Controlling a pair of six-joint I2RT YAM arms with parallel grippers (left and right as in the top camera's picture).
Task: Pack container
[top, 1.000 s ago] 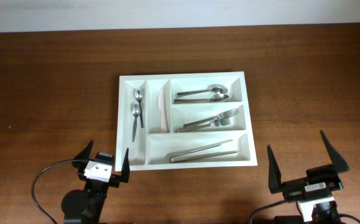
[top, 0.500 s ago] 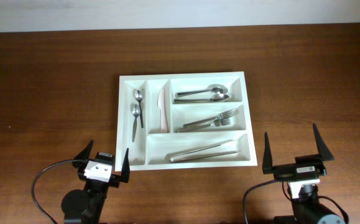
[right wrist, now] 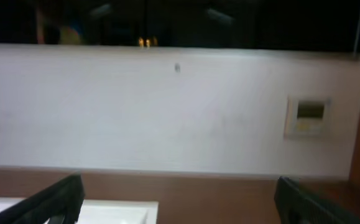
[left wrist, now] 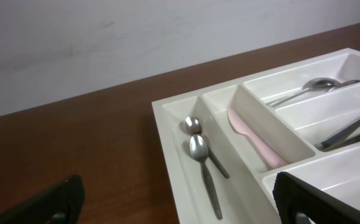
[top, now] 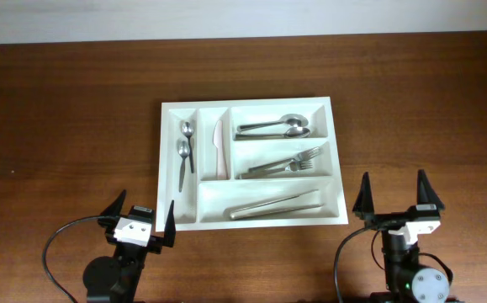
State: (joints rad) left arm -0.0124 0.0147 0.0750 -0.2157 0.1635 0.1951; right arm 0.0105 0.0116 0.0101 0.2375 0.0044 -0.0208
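Right wrist view is blurred: mostly pale wall (right wrist: 180, 112), and the container (top: 164, 168) is cut to a corner; overlapping forks (top: 287, 163) are uncountable. The container lies mid-surface (top: 75, 101), on dark wood, just beyond both arms. Counted: two small spoons (top: 183, 150), one pink knife (top: 220, 147), two large spoons (top: 272, 129); left fingers (top: 170, 220) and right fingers (top: 364, 200) are spread and empty.

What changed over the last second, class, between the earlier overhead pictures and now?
The right gripper shifted left, nearer the right corner of the tray, still open and empty. Nothing was grasped or released. The left gripper, tray and cutlery stayed put.
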